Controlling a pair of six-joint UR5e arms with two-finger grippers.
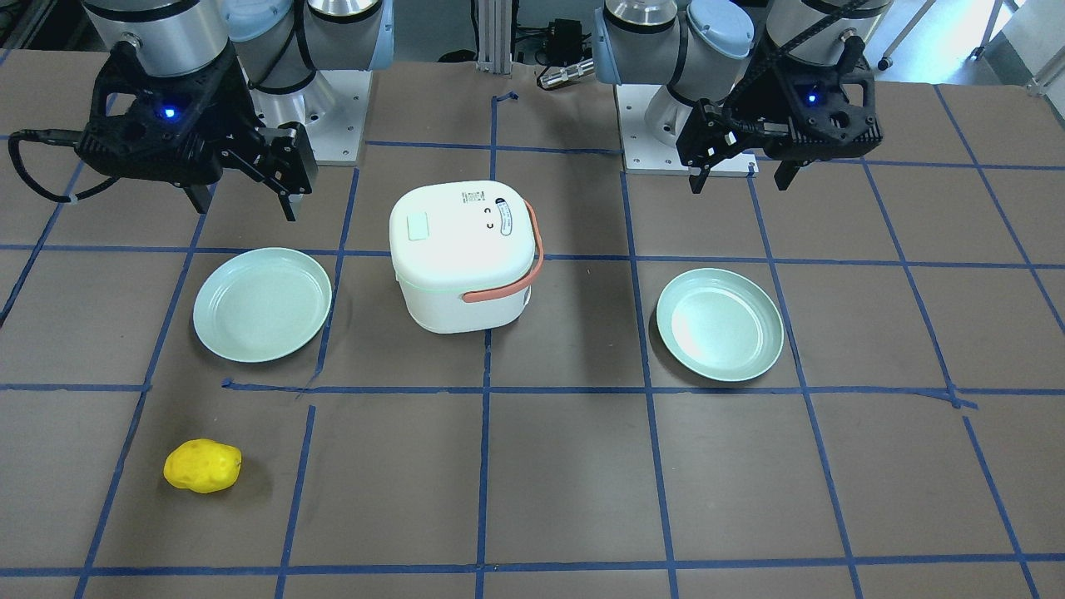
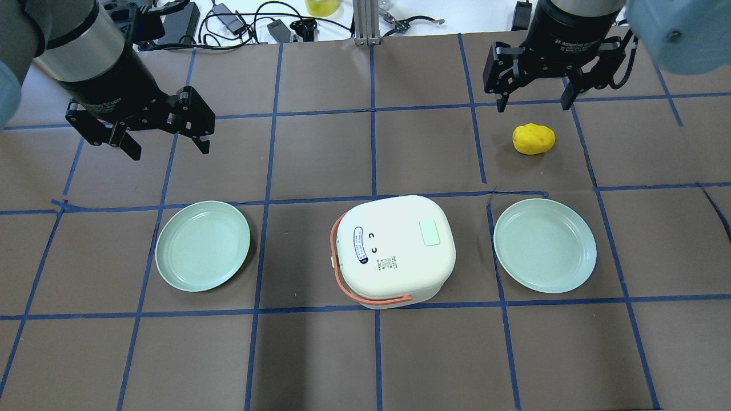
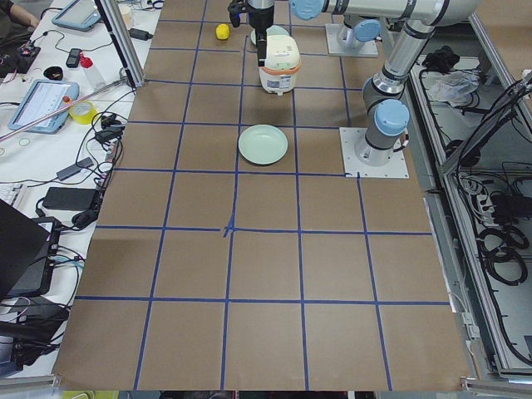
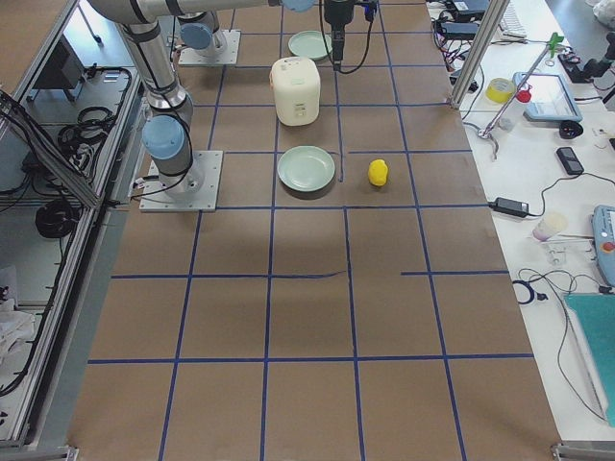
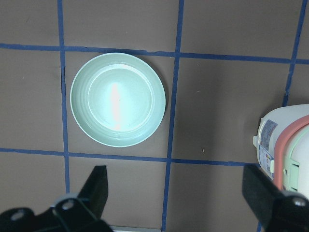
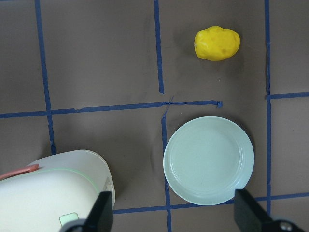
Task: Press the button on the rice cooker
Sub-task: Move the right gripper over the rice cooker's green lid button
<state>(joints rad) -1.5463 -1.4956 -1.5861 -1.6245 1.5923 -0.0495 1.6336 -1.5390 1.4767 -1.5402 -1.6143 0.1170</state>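
Observation:
The white rice cooker [image 2: 394,248] with an orange handle stands closed at the table's middle; it also shows in the front view [image 1: 466,249]. A pale green rectangular button [image 2: 429,233] sits on its lid, toward my right side, and shows in the front view too [image 1: 417,226]. My left gripper [image 2: 165,137] hangs open and empty above the table, beyond and left of the cooker. My right gripper [image 2: 534,107] hangs open and empty beyond and right of it. The left wrist view catches the cooker's edge [image 5: 285,150]; the right wrist view shows its lid [image 6: 53,188].
A pale green plate [image 2: 203,245] lies left of the cooker and another plate [image 2: 545,245] lies right of it. A yellow potato-like object [image 2: 534,138] lies under my right gripper's far side. Blue tape lines grid the brown table.

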